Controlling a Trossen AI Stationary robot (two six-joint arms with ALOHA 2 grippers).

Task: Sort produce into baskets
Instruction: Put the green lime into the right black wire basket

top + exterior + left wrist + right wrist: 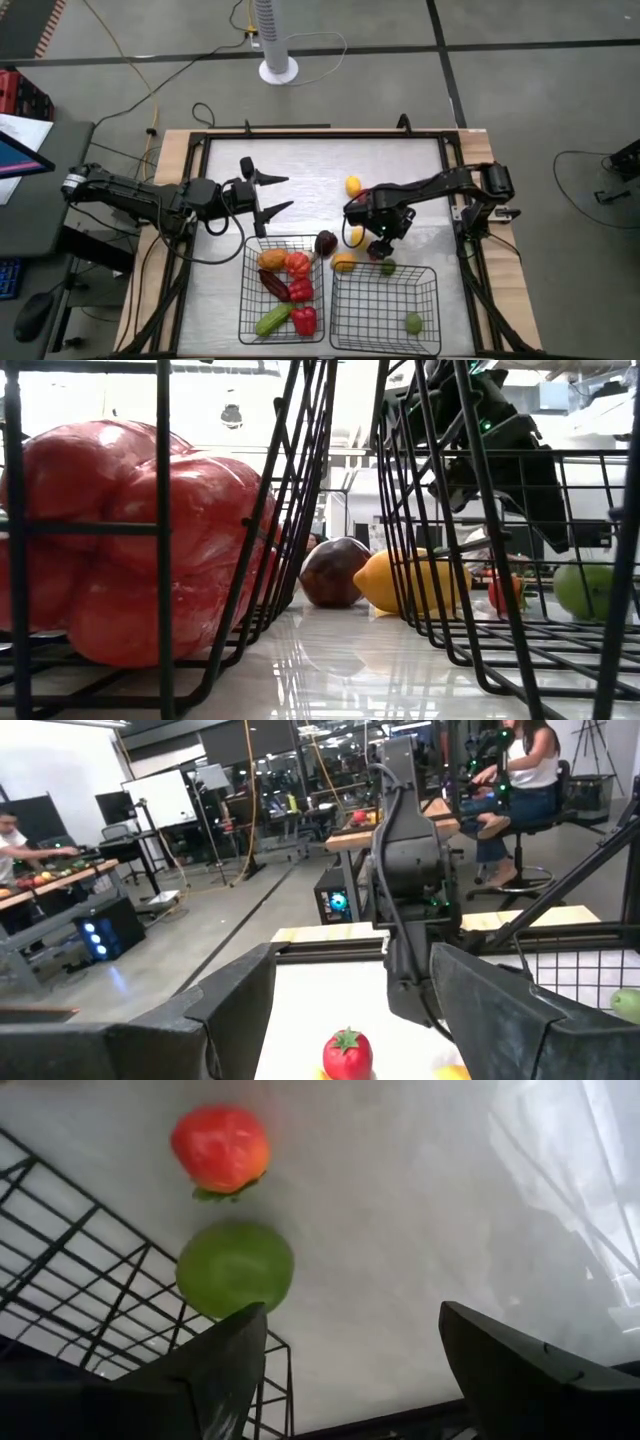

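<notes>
The two baskets sat side by side at the near edge of the surface [400,170]: the left basket [247,300] already packed with peppers, an orange and a cucumber, the right basket [433,300] holding only a lime [413,322], so it had far more room. The right pincer [381,249] hung just over that basket's far rim, fingers apart and empty, seemingly lined up on the lime [235,1268] and tomato [221,1148] lying close outside the wire. The left pincer [276,195] waited, also spread and empty, over open surface behind the left basket.
</notes>
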